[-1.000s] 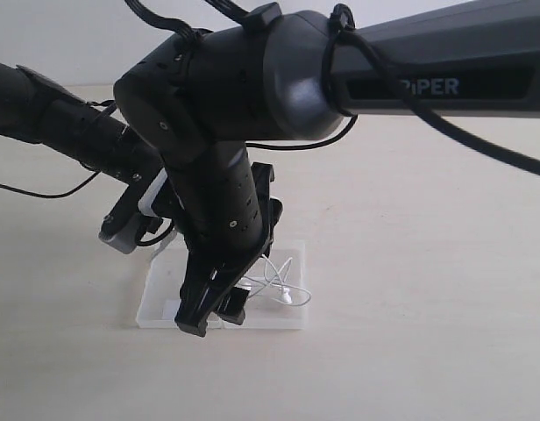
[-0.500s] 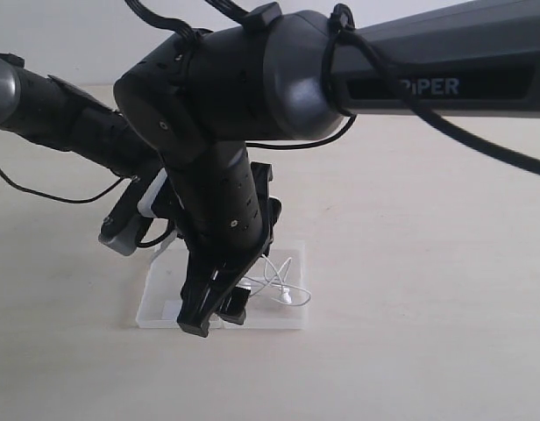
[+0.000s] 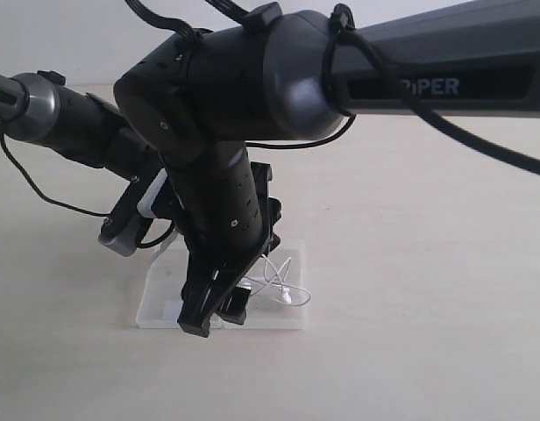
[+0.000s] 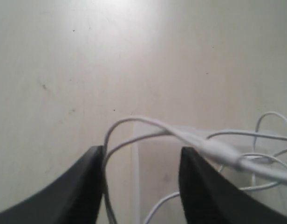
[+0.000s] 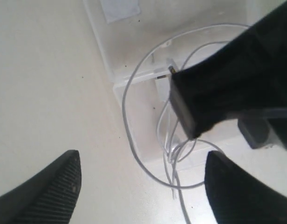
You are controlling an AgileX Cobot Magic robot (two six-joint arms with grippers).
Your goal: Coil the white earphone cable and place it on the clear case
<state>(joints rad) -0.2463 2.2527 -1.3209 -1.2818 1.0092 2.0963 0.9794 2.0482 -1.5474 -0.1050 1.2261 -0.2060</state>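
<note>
We see the worktop (image 3: 410, 333) as a pale cream-beige, plain apart from a few tiny dark specks. The white earphone cable (image 3: 286, 291) is white throughout, earbud included. The clear case (image 3: 283, 317) is colourless and see-through, with frosted whitish edges and a pale white patch (image 5: 120, 8) in one half. The right arm (image 3: 252, 79) is dark charcoal grey with a slight sheen and carries pale grey lettering (image 3: 432, 86) on a black band. The left arm (image 3: 86, 136) is black, with a silver-grey joint (image 3: 29, 103) and a grey-and-white wrist housing (image 3: 121, 235). The left tool (image 4: 141, 158) has smooth matte black fingers (image 4: 73, 191). The right tool (image 5: 142, 161) has black fingers (image 5: 50, 196) with a fine ribbed pattern.
</note>
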